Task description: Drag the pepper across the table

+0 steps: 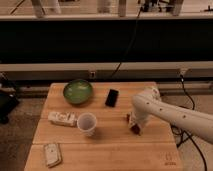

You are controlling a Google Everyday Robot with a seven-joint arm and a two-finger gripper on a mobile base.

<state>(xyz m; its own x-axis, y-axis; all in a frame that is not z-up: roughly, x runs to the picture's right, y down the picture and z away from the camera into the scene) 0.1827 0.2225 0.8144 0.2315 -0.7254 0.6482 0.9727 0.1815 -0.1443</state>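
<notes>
The pepper [135, 129] is a small dark red-brown item lying on the light wooden table [115, 150], right of centre. My gripper [133, 121] comes in from the right on a white arm and points down, sitting right over the pepper and touching or nearly touching its top. The gripper hides part of the pepper.
A white cup [87, 123] stands left of the gripper. A black phone [112, 97] and a green bowl [77, 91] lie at the back. A white packet [62, 118] and a small pale item [52, 154] are on the left. A dark mark [170, 159] sits at the front right corner.
</notes>
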